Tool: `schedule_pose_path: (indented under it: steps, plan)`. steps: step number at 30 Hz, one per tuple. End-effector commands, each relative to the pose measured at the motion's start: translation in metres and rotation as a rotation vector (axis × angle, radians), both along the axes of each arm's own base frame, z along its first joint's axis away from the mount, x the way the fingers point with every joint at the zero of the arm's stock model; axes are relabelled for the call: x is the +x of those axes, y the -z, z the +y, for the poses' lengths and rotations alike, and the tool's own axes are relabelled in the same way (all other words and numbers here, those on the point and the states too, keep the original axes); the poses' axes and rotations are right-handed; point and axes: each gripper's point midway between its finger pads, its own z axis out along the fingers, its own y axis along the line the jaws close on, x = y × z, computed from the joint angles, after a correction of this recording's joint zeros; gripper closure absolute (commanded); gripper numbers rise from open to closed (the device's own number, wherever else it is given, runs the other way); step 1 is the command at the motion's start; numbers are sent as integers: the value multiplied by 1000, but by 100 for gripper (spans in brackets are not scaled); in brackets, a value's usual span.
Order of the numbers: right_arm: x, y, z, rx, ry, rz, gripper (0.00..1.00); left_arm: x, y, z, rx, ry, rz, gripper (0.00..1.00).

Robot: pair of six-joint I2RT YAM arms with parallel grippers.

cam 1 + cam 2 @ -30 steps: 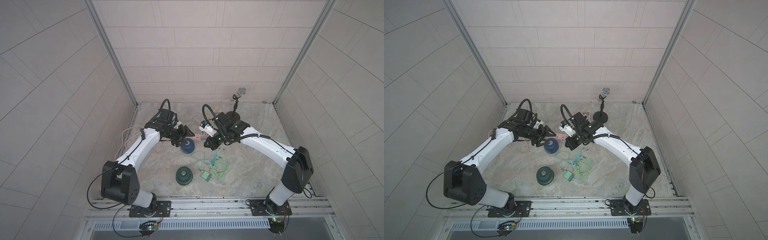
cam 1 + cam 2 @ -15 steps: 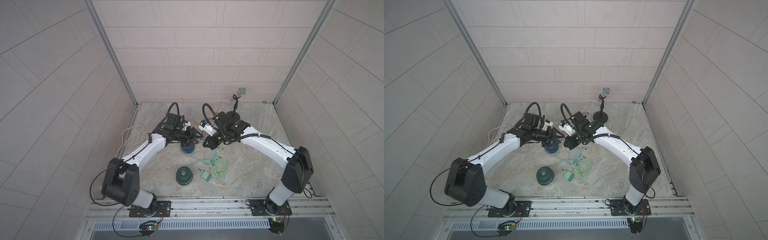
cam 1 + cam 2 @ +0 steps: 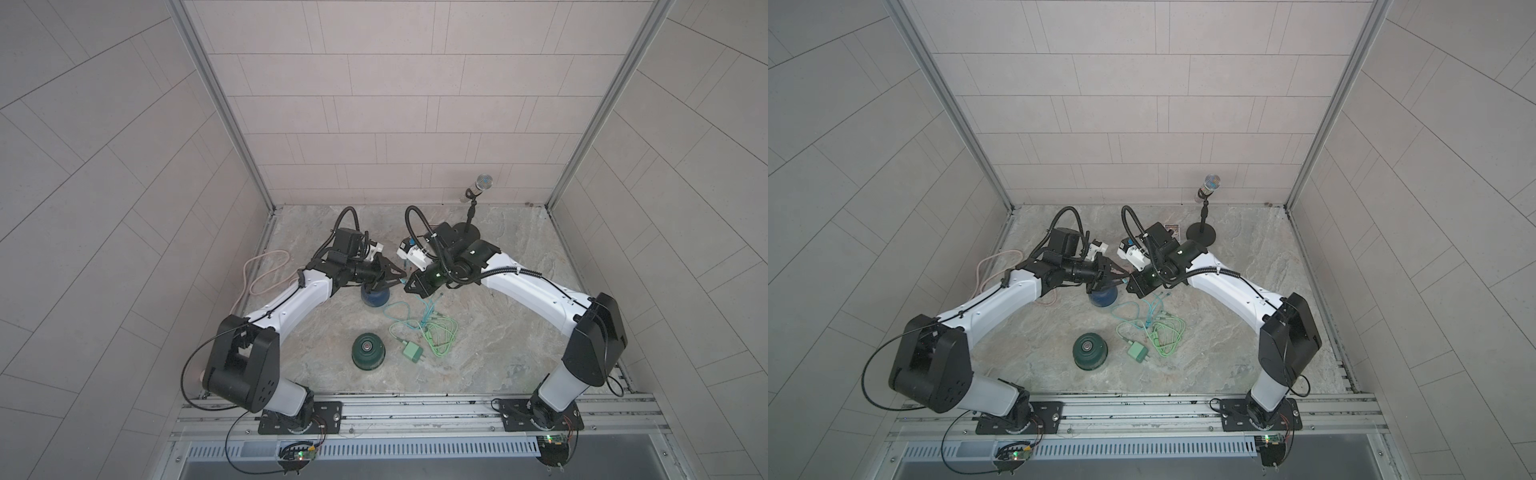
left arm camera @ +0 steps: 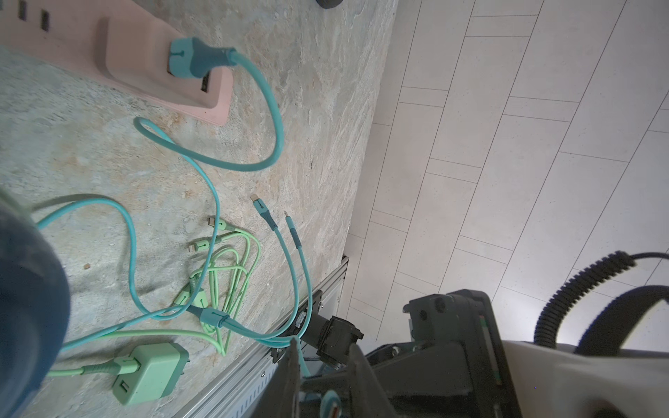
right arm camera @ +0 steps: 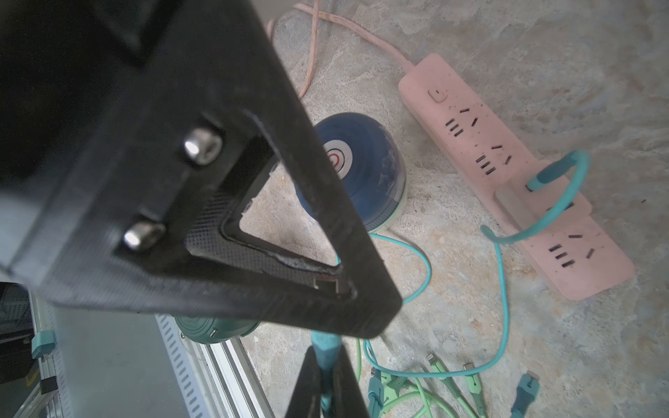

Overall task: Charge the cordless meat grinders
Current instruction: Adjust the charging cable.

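The dark blue cordless meat grinder stands mid-floor, partly under my left gripper. Nearer the front rail sits the dark green one. Right of the blue unit, my right gripper is shut on a plug end of the teal cable. My left gripper meets it tip to tip. Its jaws stand narrowly apart around that same teal plug, and the cable lies against one finger. The cable's other end sits in a pink adapter on the pink power strip.
A green plug adapter with a coiled light green cable lies right of the green grinder. Loose teal plug ends rest on the floor. A microphone stand is at the back right, and a pink cord loops at the left wall.
My left arm has swung right, over the blue grinder, up to the right gripper's tips, and its jaws have narrowed. The right arm has kept its place and its grip.
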Motion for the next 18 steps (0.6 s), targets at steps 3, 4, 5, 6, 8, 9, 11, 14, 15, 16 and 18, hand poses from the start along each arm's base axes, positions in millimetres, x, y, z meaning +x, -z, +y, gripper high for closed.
schedule_pose_path:
  steps: [3, 4, 5, 6, 8, 9, 11, 14, 15, 16, 18]
  plan:
    - [2, -16, -4, 29, 17, -19, 93, -4, -7, -1, -30, 2, -24, 78]
    - [3, -15, -4, 28, 22, -15, 93, -4, -7, -1, -30, -2, -24, 80]
    - [4, -15, -4, 27, 25, -14, 93, -4, -6, -1, -29, -2, -21, 81]
    - [4, -14, -5, 26, 25, -12, 93, -4, -5, -1, -27, -4, -20, 82]
    - [4, -13, -4, 24, 24, -8, 93, -4, -4, 0, -24, -7, -18, 84]
    - [4, -12, -4, 22, 23, -3, 93, -3, -3, 0, -23, -8, -20, 86]
    - [3, -11, -4, 18, 17, 5, 93, -2, -2, 0, -20, -12, -18, 90]
    - [2, -10, -4, 13, 16, 11, 93, 0, -4, 0, -19, -17, -25, 93]
    - [2, -10, -5, 13, 16, 11, 93, 0, -4, -1, -20, -17, -26, 94]
    - [2, -9, -5, 9, 18, 11, 93, 1, -4, 0, -18, -19, -25, 94]
    - [3, -10, -6, 7, 22, 9, 92, 0, -1, 0, -15, -21, -13, 95]
